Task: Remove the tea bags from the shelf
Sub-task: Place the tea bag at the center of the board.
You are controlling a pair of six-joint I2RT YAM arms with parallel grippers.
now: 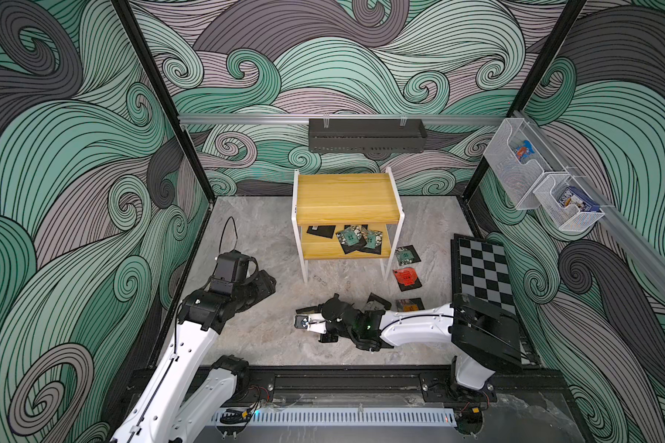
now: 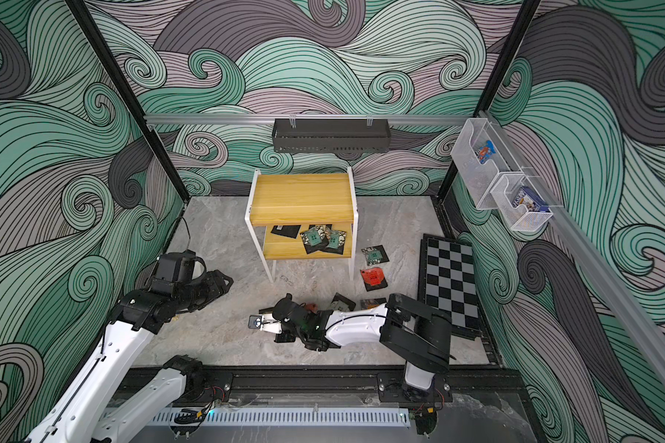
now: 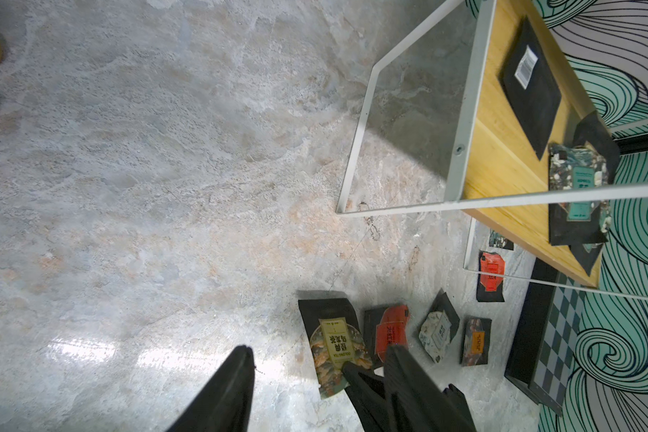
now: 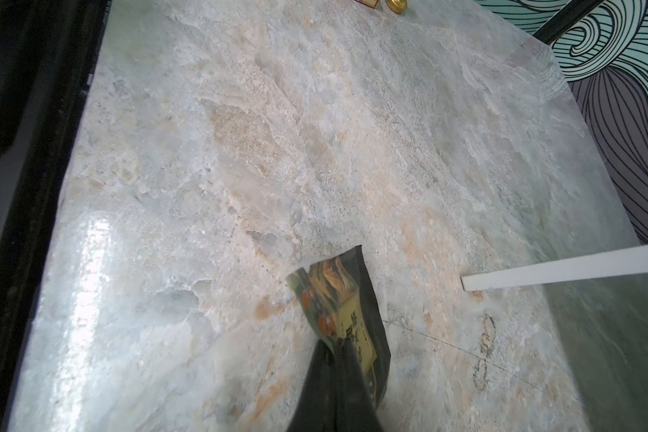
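Shelf: one shelf (image 1: 346, 195), two yellow boards in a white frame, standing on the desk (image 1: 246, 230).
On the shelf: five bags, as far as the overlap lets me count, all on the lower board. One black bag (image 1: 320, 231) lies alone toward its left end. The heap (image 1: 359, 239) toward its right end shows two teal fronts over black ones.
Off the shelf: six bags.
Teal bag (image 1: 407, 255): one, flat on the desk just right of the shelf's front right leg.
Red bag (image 1: 407, 278): flat, right of that leg and nearer the robot.
Second red bag (image 3: 388, 325): in front of the shelf, beside the gold bag.
White bag (image 3: 438, 333): one, propped at a tilt, in front of the shelf's right side.
Orange bag (image 1: 410, 305): one, front-right of the shelf.
Gold bag (image 3: 332, 342): one, in front of the shelf. I cannot tell whether it touches the desk.
Right pincer (image 4: 333, 346): clenched on the gold bag's edge.
Left pincer (image 3: 318, 349): released, grasping nothing, front-left of the shelf and well apart from it.
Chessboard (image 1: 482, 272): one, flat, right of the shelf.
Tray (image 1: 365, 136): one, on the wall behind the shelf.
Bins (image 1: 515, 161): two, clear, on the wall right of the shelf.
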